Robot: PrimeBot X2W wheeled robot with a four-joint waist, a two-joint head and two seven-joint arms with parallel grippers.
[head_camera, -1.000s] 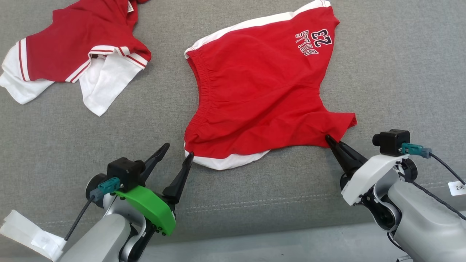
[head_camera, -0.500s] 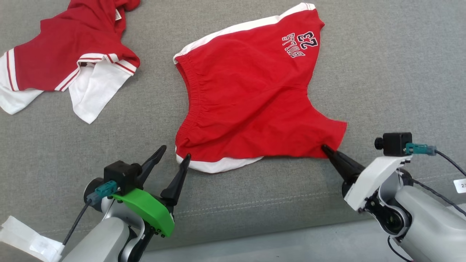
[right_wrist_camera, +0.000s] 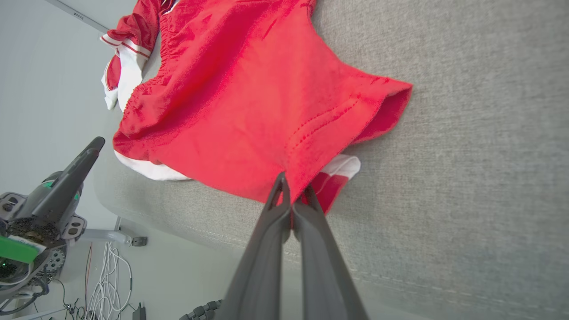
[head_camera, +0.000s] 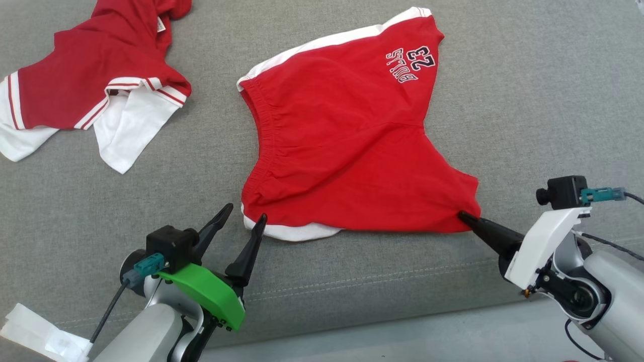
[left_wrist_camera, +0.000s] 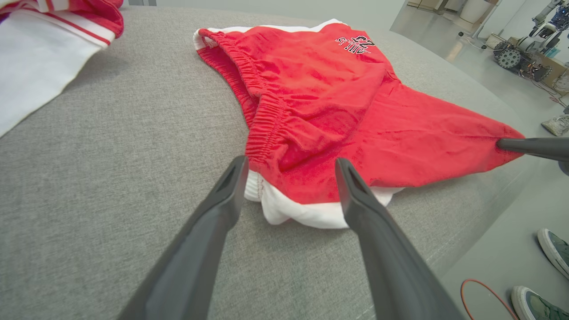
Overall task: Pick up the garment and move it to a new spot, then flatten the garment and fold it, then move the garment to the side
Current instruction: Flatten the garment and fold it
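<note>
My right gripper (head_camera: 463,216) is pinched shut on the near right leg hem of the red shorts (head_camera: 342,146), and the cloth is drawn to a point between its fingers. My left gripper (head_camera: 245,212) stands wide and holds nothing, its fingertips at the near left corner of the shorts, where white trim shows below the waistband. The shorts lie spread across the middle of the grey cushion (head_camera: 528,100) with the printed leg at the far side, and a crumpled red and white shirt (head_camera: 90,75) lies well apart at the far left.
</note>
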